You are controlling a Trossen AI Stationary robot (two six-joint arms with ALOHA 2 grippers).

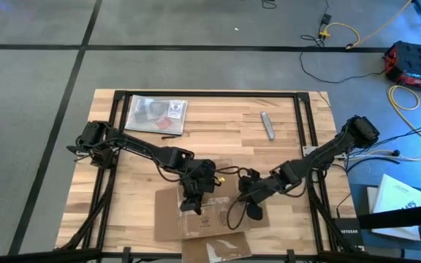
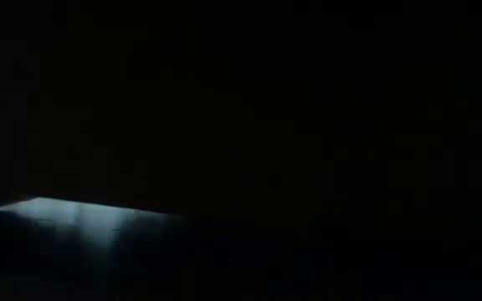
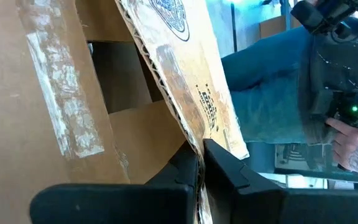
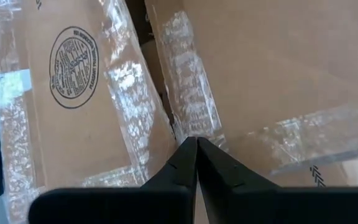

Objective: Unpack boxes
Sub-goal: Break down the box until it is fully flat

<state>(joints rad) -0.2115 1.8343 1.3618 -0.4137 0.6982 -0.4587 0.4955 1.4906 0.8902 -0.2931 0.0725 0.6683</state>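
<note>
Two robot arms work on the flaps of a flat brown cardboard box (image 1: pixel 207 215) at the near edge of the wooden table (image 1: pixel 291 146).

The left gripper (image 3: pixel 199 163) has its fingers pressed together on the edge of a raised flap, probably to pull it up so the box opens. The right gripper (image 4: pixel 196 155) has its fingers pressed together too, holding nothing, with its tip at the gap between two taped flaps, maybe to push them apart. A clear plastic bag (image 1: pixel 156 115) and a small grey tool (image 1: pixel 267 125) lie well apart, far back. Shiny tape on the flaps may get in the way.
</note>
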